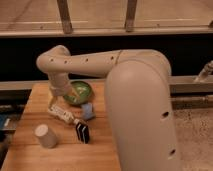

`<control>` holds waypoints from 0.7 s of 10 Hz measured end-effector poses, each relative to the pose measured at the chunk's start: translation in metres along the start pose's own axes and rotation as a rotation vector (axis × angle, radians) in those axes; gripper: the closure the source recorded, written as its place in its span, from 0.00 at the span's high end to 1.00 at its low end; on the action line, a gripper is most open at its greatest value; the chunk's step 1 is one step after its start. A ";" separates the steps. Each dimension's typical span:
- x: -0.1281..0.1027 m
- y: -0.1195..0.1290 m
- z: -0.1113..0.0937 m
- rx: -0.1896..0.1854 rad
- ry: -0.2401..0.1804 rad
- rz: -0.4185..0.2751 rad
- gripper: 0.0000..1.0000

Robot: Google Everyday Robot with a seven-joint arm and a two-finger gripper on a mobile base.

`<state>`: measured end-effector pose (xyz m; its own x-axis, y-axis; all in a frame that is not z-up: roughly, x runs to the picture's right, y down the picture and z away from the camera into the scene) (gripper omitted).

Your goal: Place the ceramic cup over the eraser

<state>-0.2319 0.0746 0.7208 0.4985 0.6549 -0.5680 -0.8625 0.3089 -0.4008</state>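
The cup [46,136] stands on the table [30,102] at front left, untouched. It is near the eraser [83,132] on its right but clear of it. No step looks done yet: grasping, lifting and covering are all left. Farther back, the gripper [63,99] hangs released and empty beside the bowl [80,91], above a white oblong thing [61,113]. The arm bends steeply down from its elbow.

This looks like an indoor robot test station, probably in a lab or on an office floor. A plain wooden surface [30,155] holds only a cup [45,135], a green bowl [82,91], a white oblong thing and some small blocks, and a big off-white arm [90,62] reaches over it with its tool [67,95] at the bowl's left edge. Behind it are a metal rail with posts [64,15] and glazing, and the floor [195,130] is speckled.
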 end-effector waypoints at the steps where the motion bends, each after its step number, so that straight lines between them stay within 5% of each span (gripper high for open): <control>1: -0.003 0.007 0.000 -0.002 -0.006 -0.019 0.80; 7: 0.002 0.013 0.008 0.004 0.004 -0.051 0.80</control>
<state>-0.2426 0.0855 0.7204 0.5425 0.6352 -0.5497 -0.8361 0.3446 -0.4269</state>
